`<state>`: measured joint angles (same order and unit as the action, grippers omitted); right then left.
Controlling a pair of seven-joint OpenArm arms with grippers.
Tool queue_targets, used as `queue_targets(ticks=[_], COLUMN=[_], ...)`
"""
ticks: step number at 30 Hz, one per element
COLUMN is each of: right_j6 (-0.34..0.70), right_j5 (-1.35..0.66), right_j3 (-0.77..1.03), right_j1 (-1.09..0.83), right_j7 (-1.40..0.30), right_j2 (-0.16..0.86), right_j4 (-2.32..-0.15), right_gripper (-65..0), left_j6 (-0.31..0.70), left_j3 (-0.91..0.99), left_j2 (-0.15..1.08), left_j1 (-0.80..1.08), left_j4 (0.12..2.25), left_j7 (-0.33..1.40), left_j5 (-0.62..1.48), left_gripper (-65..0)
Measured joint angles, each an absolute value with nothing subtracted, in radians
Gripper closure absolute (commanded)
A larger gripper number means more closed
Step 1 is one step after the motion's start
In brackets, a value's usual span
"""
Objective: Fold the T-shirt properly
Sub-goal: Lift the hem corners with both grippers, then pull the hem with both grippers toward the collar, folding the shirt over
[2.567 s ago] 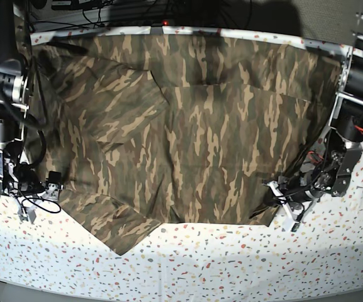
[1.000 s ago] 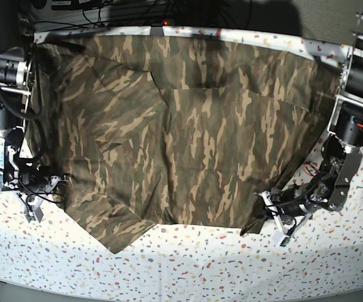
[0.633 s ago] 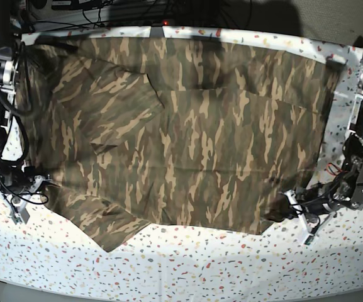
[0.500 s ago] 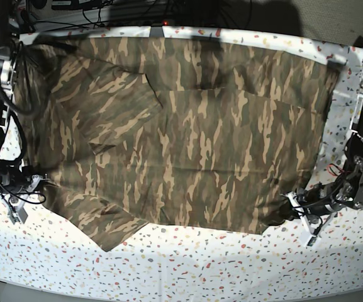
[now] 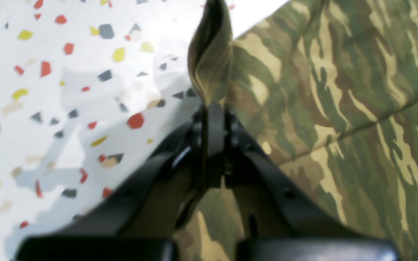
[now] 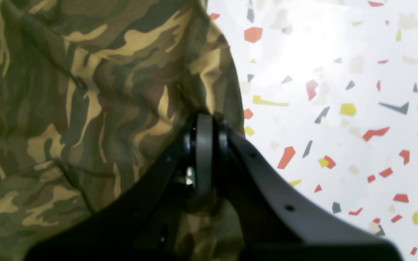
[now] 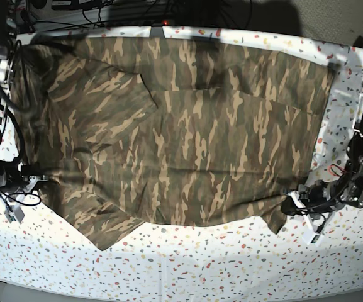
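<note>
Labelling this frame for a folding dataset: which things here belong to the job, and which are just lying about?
Job: T-shirt; left gripper and right gripper, each shut on the shirt's edge.
Lying about: speckled table cover; cables behind the table.

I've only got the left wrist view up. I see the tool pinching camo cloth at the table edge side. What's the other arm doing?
Observer: The right tool is shut on the opposite near edge of the T-shirt.
Operator: Is the shirt flat between them?
Observer: Mostly. In the base view it lies spread across the table, stretched between the right tool and the left tool.
Operator: Anything already folded?
Observer: Yes, a sleeve lies folded in over the body on the right tool's side.
Operator: And the near edge?
Observer: One corner on the right tool's side pokes out toward the front.
</note>
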<state>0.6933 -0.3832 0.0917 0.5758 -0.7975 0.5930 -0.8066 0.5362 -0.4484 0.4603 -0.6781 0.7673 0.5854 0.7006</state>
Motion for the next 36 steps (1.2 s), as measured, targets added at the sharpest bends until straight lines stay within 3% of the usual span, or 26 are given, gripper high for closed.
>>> queue_targets(ticks=[7, 16, 26, 32, 36], right_j6=[0.693, 0.694, 0.697, 0.697, 0.635], right_j5=[-0.392, -0.359, -0.197, -0.155, -0.107], right_j3=[0.090, 0.091, 0.091, 0.090, 0.090], right_j1=[0.404, 0.230, 0.114, 0.054, 0.033], right_j7=[-0.803, -0.788, -0.742, -0.728, -0.713], right_j2=[0.592, 0.592, 0.596, 0.659, 0.702], right_j4=[-1.082, -1.343, -1.475, -1.520, -1.519], right_gripper=[0.0, 0.0, 0.0, 0.0, 0.0], left_j6=[0.583, 0.587, 0.588, 0.588, 0.587], left_j3=[-0.237, -0.105, 0.077, 0.128, 0.129], left_j2=[0.479, 0.481, 0.482, 0.485, 0.504], left_j1=[-0.562, -0.340, -0.192, -0.133, -0.125], left_j4=[0.915, 1.177, 1.367, 1.403, 1.402], left_j7=[0.647, 0.686, 0.768, 0.776, 0.786], left_j5=[0.758, 0.755, 0.798, 0.802, 0.798], left_gripper=[0.0, 0.0, 0.0, 0.0, 0.0])
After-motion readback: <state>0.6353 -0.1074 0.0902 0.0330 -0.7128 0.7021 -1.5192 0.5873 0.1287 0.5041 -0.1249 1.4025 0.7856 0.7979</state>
